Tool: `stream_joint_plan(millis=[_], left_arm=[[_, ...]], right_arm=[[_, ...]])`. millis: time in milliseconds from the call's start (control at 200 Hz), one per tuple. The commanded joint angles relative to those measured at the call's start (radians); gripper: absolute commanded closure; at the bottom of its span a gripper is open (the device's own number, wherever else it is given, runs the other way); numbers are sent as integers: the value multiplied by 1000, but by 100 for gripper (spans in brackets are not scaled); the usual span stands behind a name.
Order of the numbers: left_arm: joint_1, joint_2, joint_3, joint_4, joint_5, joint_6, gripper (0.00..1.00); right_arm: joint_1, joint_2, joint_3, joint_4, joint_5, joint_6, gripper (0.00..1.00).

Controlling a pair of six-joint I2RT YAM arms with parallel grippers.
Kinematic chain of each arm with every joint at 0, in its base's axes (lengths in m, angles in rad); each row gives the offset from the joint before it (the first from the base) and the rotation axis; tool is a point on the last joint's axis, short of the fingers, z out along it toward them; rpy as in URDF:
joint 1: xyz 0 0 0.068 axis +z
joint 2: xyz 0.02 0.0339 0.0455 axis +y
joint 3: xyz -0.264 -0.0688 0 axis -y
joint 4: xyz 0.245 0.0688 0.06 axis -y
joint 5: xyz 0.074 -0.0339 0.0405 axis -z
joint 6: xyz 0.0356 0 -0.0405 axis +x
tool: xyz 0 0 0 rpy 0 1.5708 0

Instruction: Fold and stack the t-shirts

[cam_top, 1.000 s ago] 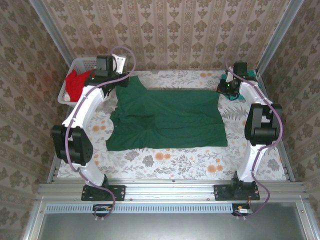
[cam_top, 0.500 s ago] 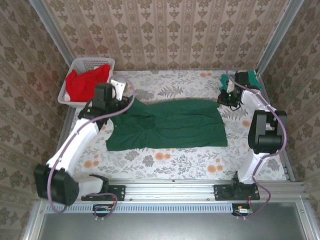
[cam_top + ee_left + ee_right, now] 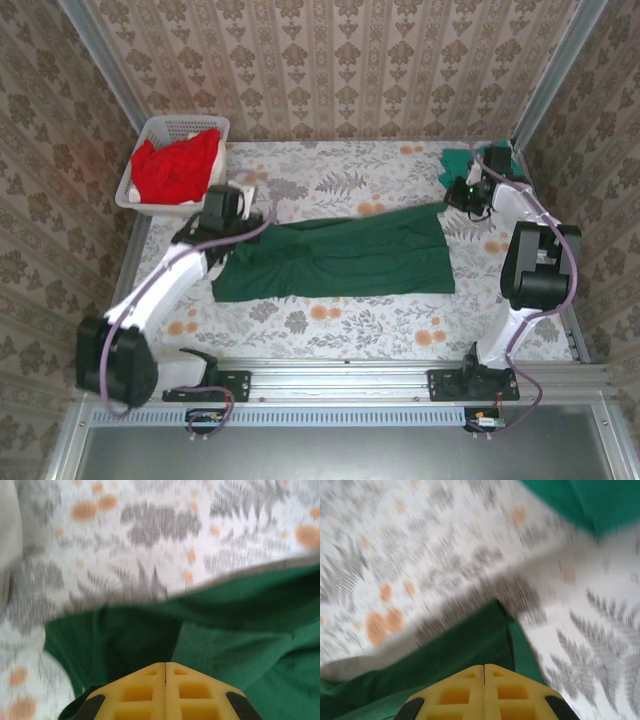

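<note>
While your left gripper and right gripper each clamp a far corner of the dark green t-shirt, spread just beside the white basket on its nearer side, bring both corners evenly to the near hem. Match heights; avoid skew.

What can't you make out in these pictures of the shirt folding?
- Red shirts in the basket, top view: bunched together, count unclear.
- Teal shirt, top view: mostly behind the right arm.
- Dark green shirt sleeves, top view: lost in folds.
- Left gripper and right gripper, wrist views: pinch hidden beneath their own pads; tablecloth blurred.
</note>
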Motion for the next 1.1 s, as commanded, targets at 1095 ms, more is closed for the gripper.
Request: stream_joint_plan(millis=[1095], left_arm=[[-134, -289, -364, 122, -110, -50, 100]], right_arm=[[-23, -107, -299, 108, -81, -9, 100]])
